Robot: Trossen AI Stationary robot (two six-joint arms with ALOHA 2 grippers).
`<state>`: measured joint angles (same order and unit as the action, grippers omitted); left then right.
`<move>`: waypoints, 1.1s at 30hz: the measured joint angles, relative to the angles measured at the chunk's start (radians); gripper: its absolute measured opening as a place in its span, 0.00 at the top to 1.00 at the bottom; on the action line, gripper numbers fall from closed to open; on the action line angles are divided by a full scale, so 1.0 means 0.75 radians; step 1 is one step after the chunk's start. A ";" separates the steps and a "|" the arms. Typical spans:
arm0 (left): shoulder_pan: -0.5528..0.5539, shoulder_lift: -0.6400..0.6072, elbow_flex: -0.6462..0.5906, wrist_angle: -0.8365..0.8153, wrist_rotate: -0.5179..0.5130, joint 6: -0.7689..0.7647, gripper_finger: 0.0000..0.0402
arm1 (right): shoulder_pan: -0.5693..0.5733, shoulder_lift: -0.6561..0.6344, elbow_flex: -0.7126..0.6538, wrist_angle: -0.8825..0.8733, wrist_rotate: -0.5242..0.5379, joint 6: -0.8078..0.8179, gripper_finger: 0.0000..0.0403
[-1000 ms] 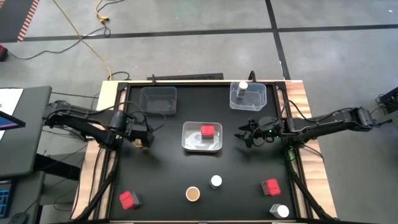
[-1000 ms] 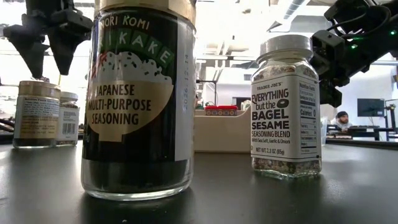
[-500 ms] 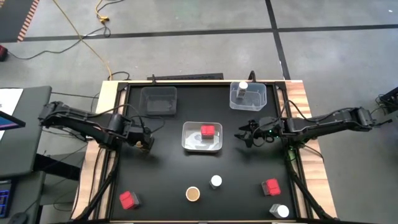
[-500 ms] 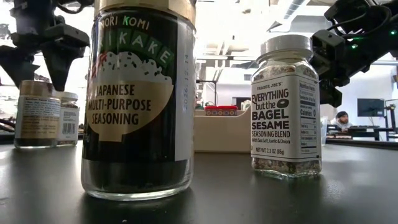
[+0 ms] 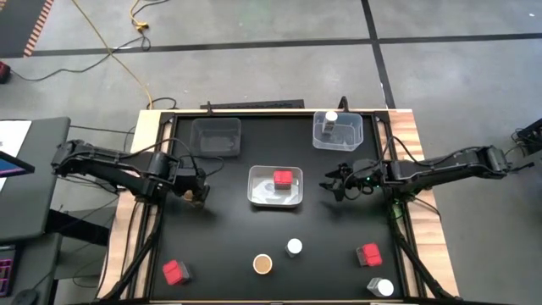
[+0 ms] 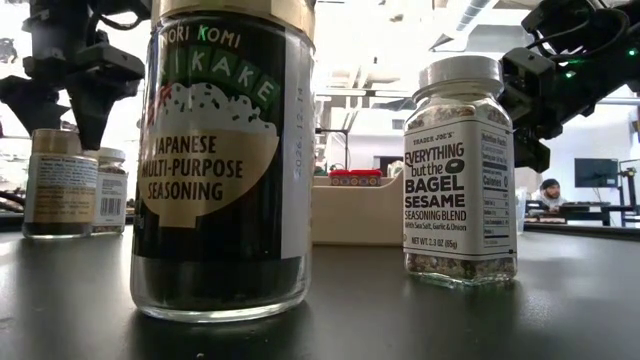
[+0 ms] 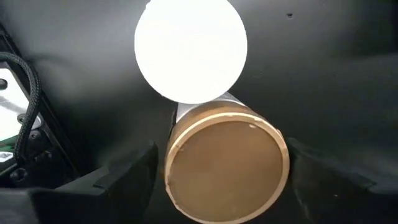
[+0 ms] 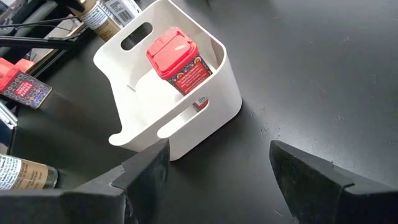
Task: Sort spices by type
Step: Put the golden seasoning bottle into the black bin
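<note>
At the table's left side a brown-topped jar (image 7: 227, 163) stands upright beside a white-lidded jar (image 7: 191, 50). My left gripper (image 5: 196, 191) points down over the brown-topped jar (image 6: 60, 185), open, one finger on each side of its lid. My right gripper (image 5: 332, 188) hangs open, holding nothing, to the right of the white tray (image 5: 258, 196), which holds a red block (image 5: 284, 179). Another white-lidded jar (image 5: 330, 119) stands in the far right clear tray (image 5: 356, 135). My left gripper's fingers (image 7: 124, 177) flank the rim of the brown lid (image 7: 180, 155) from above, pointing down. Whether they touch the rim, I cannot tell. The jar stands upright on the table.
An empty clear tray (image 5: 216, 135) sits at the far left. Near the front edge stand a brown-topped jar (image 5: 262, 264), a white-lidded jar (image 5: 294, 247), two red blocks (image 5: 175, 271) (image 5: 368, 254) and another white-lidded jar (image 5: 383, 288).
My left gripper has sunk toward the brown-topped jar, so that its fingers now reach down beside the lid. The gap between them has grown a little narrower. The jars have stayed in place.
</note>
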<state>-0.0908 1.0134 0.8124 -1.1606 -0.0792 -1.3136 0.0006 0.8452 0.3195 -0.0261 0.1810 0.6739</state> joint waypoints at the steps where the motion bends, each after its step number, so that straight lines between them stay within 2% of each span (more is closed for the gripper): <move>1: 0.006 0.000 0.000 0.001 0.009 0.000 0.23 | 0.000 0.000 0.000 0.000 0.000 0.000 0.25; 5: 0.023 0.000 0.000 0.001 0.067 -0.045 0.31 | 0.000 0.000 0.000 0.000 0.000 0.000 0.25; 14: 0.009 0.001 0.000 0.032 0.100 -0.380 0.31 | 0.000 0.000 0.000 0.000 0.000 0.000 0.25; 20: -0.079 0.031 0.002 0.157 0.067 -0.631 0.30 | 0.000 -0.001 0.000 -0.001 0.000 -0.001 0.25; 28: -0.282 0.220 0.097 0.213 0.007 -1.013 0.31 | -0.001 -0.001 0.000 -0.058 -0.001 -0.019 0.25; 33: -0.360 0.375 0.220 0.200 -0.011 -1.129 0.31 | -0.001 0.000 -0.001 -0.137 -0.001 -0.103 0.25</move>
<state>-0.3605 1.2948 0.9777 -1.0104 -0.0874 -2.1603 0.0002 0.8452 0.3191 -0.1285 0.1806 0.5968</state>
